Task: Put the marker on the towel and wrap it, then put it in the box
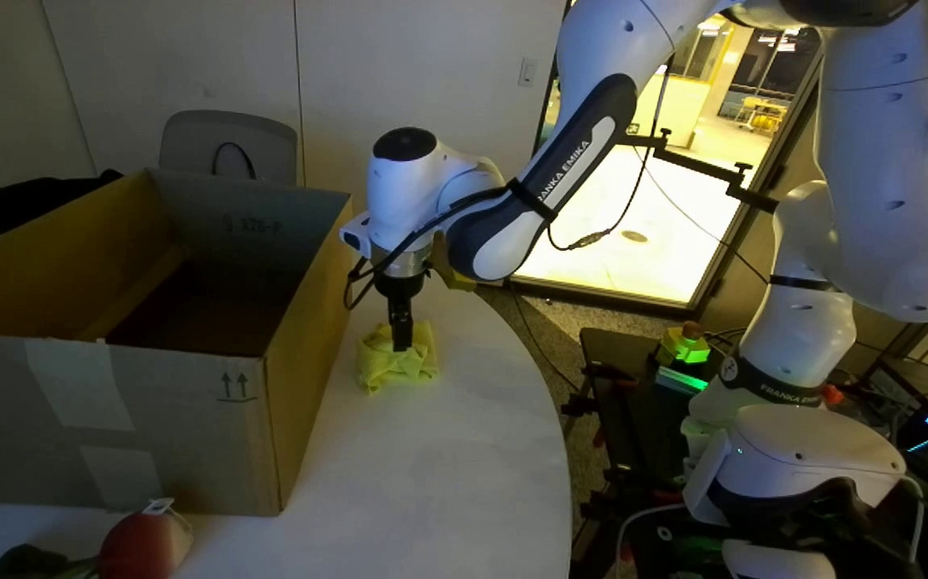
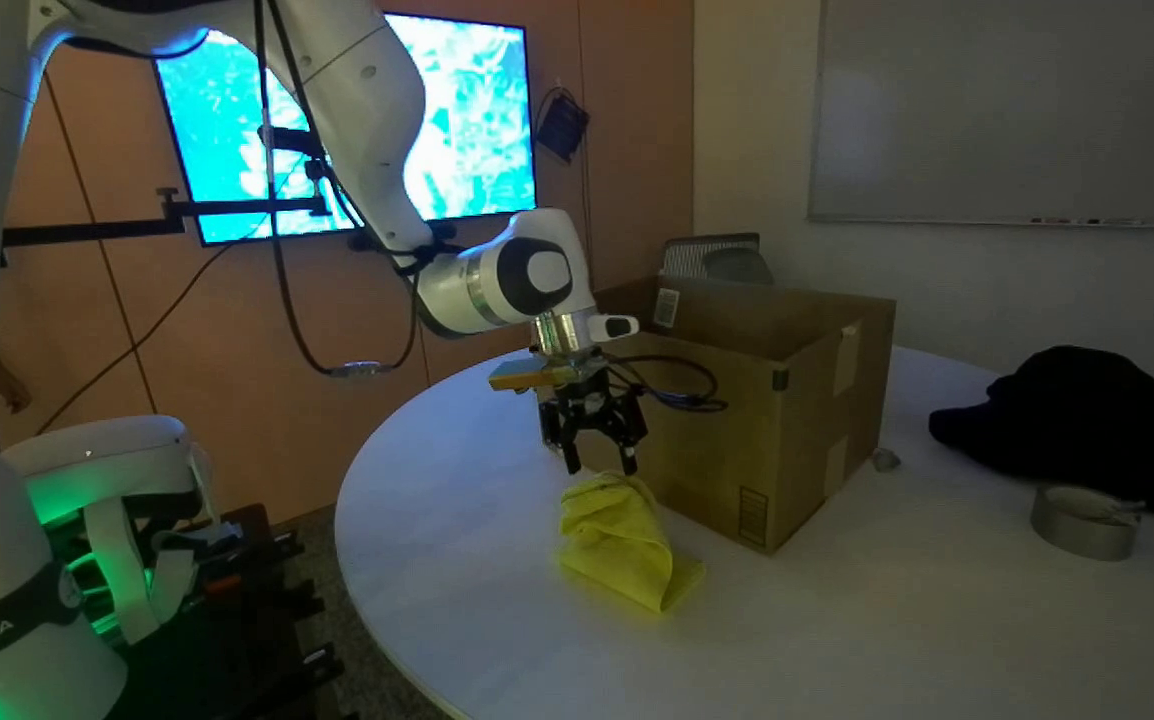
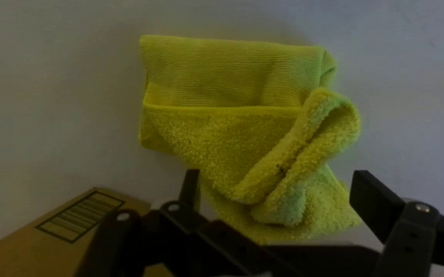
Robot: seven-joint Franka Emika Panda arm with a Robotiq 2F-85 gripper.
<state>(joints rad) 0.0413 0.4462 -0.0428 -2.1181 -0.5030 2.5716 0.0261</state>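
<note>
My pincer is standing widely spread, its two fingers being well apart and pointing down over the yellow towel. In the wrist view, a bunched part of this towel is showing through the gap of the fingers, with a thick, rolled fold lying aslant on it, while a flatter, folded part is reaching out beyond them. Where the marker is lying, I cannot tell. The towel is resting on the white tabletop, just beside the cardboard box. This box is standing upright there with its top open, and its inside is looking dark in an exterior view. Near the box, a red, round thing is sitting on the tabletop. In an exterior view, a grey roll is lying well apart from the towel, and a black cloth is lying just beside the roll. Behind the box a chair is standing. Farther away, a bright screen and a whiteboard are hanging on the walls.
</note>
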